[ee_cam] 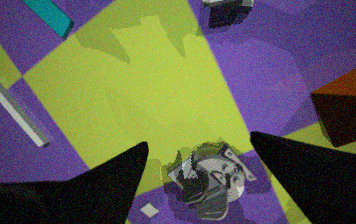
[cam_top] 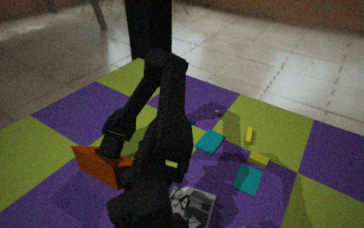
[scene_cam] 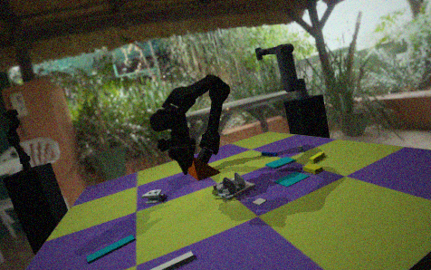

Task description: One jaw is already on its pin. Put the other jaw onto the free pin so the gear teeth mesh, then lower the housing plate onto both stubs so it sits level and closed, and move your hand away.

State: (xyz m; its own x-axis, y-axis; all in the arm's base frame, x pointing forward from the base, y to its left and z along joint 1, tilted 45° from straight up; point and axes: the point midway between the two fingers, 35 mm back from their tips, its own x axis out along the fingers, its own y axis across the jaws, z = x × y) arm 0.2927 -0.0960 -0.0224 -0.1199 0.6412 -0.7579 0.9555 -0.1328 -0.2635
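Note:
The pale grey base assembly (cam_top: pixel 208 198) (scene_cam: pixel 233 187) (ee_cam: pixel 220 172) sits on the mat, partly in shadow. Two darker grey jaws stand on it; whether both are on their pins or their teeth mesh cannot be told. The light housing plate (scene_cam: pixel 154 195) (ee_cam: pixel 227 4) is apart from it, to the left in the exterior view and at the top edge of the wrist view. My gripper (ee_cam: pixel 197 141) is open and empty. It hangs above the mat, with the assembly showing low between its fingers in the wrist view. In the top view the arm hides the fingertips.
An orange wedge (cam_top: pixel 95 168) (scene_cam: pixel 199 170) (ee_cam: pixel 342 82) stands under the arm's base. Teal plates (cam_top: pixel 209 141) (cam_top: pixel 248 180) and yellow blocks (cam_top: pixel 249 135) (cam_top: pixel 259 158) lie beyond the assembly. A teal bar (scene_cam: pixel 110 248) and a white bar (scene_cam: pixel 174 262) lie at the front left. A small white square (scene_cam: pixel 259 201) (ee_cam: pixel 149 209) lies beside the assembly.

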